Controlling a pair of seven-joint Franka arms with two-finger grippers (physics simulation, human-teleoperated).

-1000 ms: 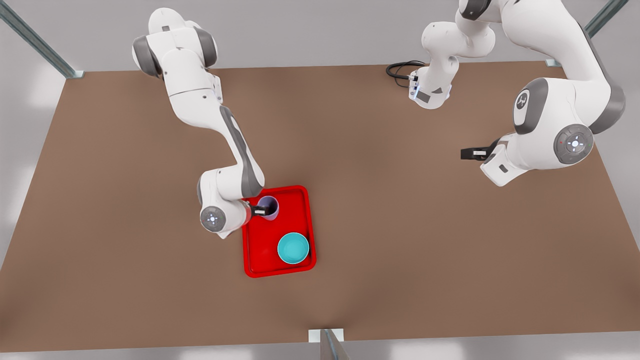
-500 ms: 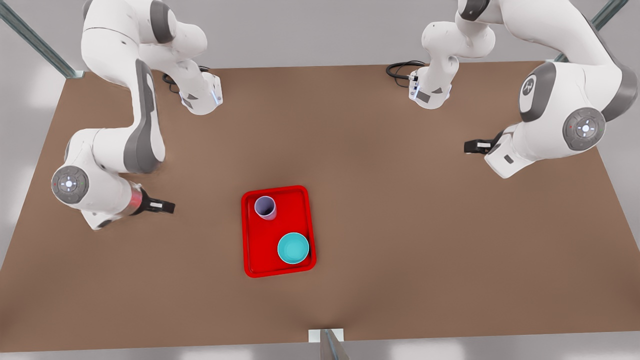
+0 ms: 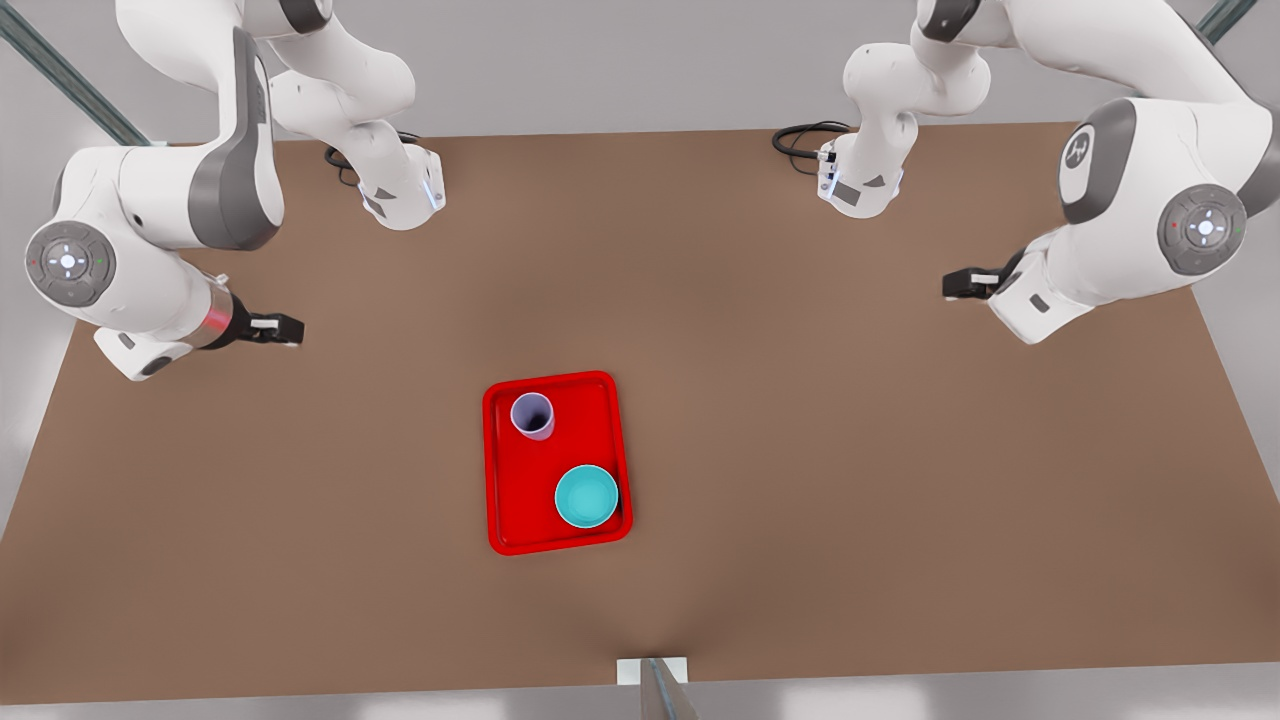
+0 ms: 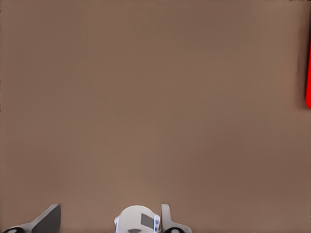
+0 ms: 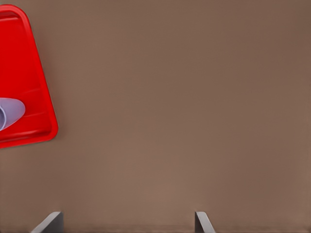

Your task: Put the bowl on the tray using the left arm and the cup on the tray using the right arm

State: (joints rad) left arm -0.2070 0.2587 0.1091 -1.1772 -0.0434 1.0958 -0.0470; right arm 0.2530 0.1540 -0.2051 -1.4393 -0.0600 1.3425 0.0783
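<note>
The red tray [image 3: 590, 410] lies at the table's middle, toward the front. On it the lavender cup [image 3: 532, 415] stands upright at the far corner and the turquoise bowl [image 3: 586, 496] sits at the near corner. My right gripper [image 3: 285, 328], with the reddish wrist band, hangs open at the front view's left, well clear of the tray. Its wrist view catches the tray [image 5: 29, 87] and the cup [image 5: 9, 111] past its spread fingertips [image 5: 51, 221]. My left gripper [image 3: 955, 285] waits open at the front view's right. A sliver of tray [image 4: 308, 77] shows in its view.
Two white arm bases [image 3: 400, 195] [image 3: 860, 185] stand at the table's back edge, with a black cable [image 3: 800, 140] by the one on the front view's right. A metal bracket [image 3: 652, 675] sits at the front edge. Bare brown tabletop surrounds the tray.
The right gripper let go of the cup on the tray and pulled away to the front view's left and farther back. The left arm drifted slightly back.
</note>
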